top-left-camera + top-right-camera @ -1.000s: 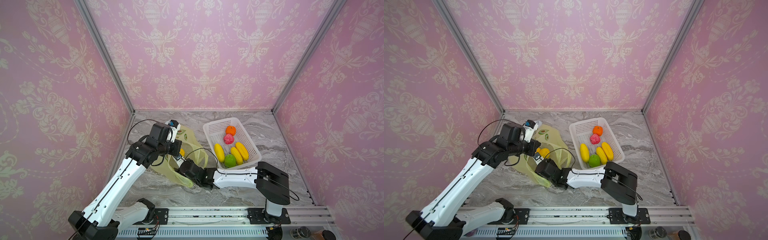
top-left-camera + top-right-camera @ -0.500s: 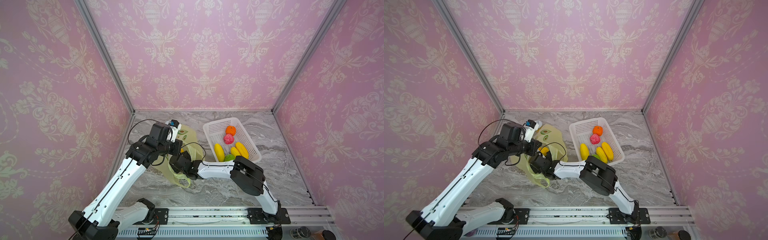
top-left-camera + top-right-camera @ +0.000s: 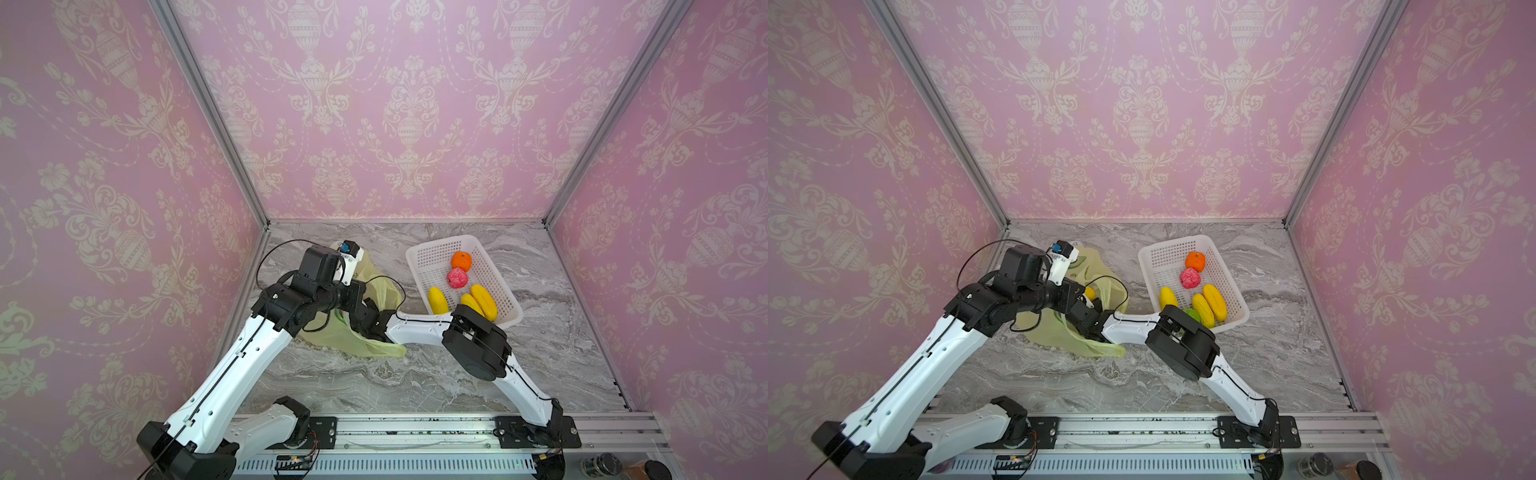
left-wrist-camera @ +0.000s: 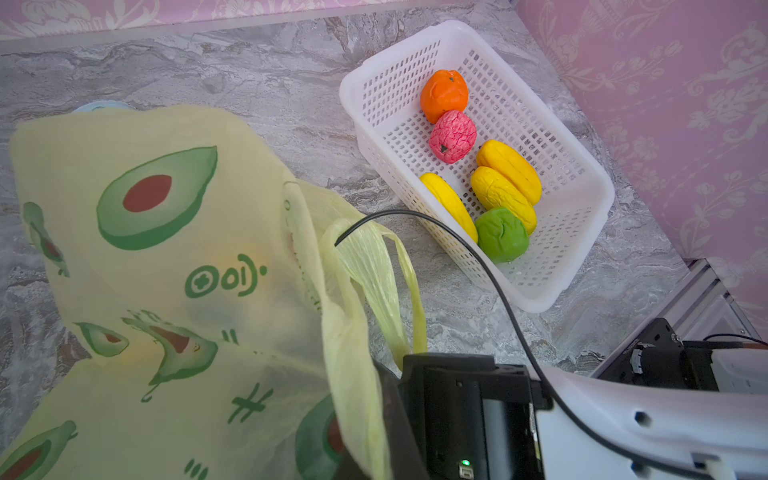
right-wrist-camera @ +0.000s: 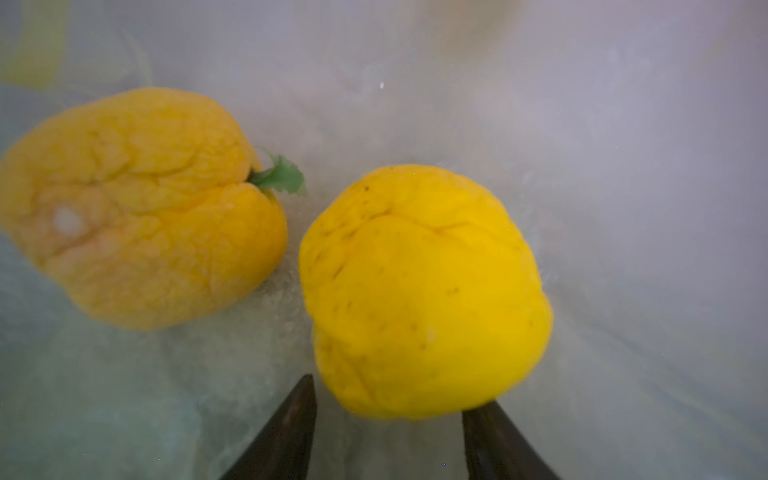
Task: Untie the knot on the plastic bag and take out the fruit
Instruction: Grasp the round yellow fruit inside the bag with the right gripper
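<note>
Both grippers mostly hidden at the plastic bag [image 4: 166, 257]; the close-up inside it is soft.
Left gripper: buried behind bag film and its own wrist in every view, jaws closed tight, what they pinch not visible. Right gripper [image 5: 392, 390]: inside the bag, covered in both top views. Only two dark fingertips [image 5: 291, 424] show, cut by the frame edge, either side of a round yellow fruit [image 5: 424, 291]; pressing or just beside, can't tell. Second yellow fruit [image 5: 137, 208] deeper in the bag is blurred and clipped. In the basket [image 3: 1163, 253] beside the bag, the green fruit [image 3: 1192, 314] is clear in the left wrist view, mostly hidden behind the right arm [image 3: 1183, 345] from above. Jar [image 3: 1315, 466], well away from the bag: tiny, dark, unreadable.
</note>
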Available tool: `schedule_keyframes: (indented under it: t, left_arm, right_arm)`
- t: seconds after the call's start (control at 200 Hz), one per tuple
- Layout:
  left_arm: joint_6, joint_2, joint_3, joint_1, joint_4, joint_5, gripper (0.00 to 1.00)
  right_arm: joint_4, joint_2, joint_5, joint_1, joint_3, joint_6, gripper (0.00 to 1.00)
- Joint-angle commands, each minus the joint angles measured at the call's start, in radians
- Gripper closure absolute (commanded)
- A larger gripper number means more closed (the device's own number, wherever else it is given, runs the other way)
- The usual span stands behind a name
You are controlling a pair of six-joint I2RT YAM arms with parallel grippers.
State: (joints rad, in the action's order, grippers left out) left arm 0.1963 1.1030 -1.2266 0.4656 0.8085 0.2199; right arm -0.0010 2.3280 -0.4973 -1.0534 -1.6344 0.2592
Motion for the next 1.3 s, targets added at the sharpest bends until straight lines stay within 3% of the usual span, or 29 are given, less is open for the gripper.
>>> schedule_keyframes:
  t: [0.0,0.285,0.47,0.771,1.006,1.131,1.296]
  left_arm:
    - [0.002,-0.013,0.004,-0.005,0.01,-0.026,1.0]
    - [0.0,0.003,-0.002,-0.007,0.033,-0.121,1.0]
    - [0.0,0.009,-0.004,-0.008,0.037,-0.136,1.0]
    - [-0.002,0.01,-0.002,-0.008,0.038,-0.151,1.0]
    - [-0.004,-0.013,-0.008,-0.008,0.029,-0.114,1.0]
    - [-0.002,-0.022,-0.014,-0.008,0.018,-0.083,1.0]
    - [-0.001,-0.005,-0.021,-0.004,0.017,-0.018,1.0]
  right_arm:
    - [0.056,-0.09,0.016,-0.003,0.087,-0.003,0.51]
    - [0.311,-0.382,0.06,-0.03,0.432,-0.009,0.64]
    - [0.372,-0.537,0.04,-0.069,0.585,-0.021,0.71]
    - [0.492,-0.751,0.095,-0.118,0.765,-0.071,0.7]
    - [0.477,-0.627,0.075,-0.134,0.722,-0.052,0.64]
    - [0.452,-0.554,0.004,-0.214,0.673,-0.057,0.61]
    - [0.413,-0.485,0.003,-0.302,0.575,-0.052,0.54]
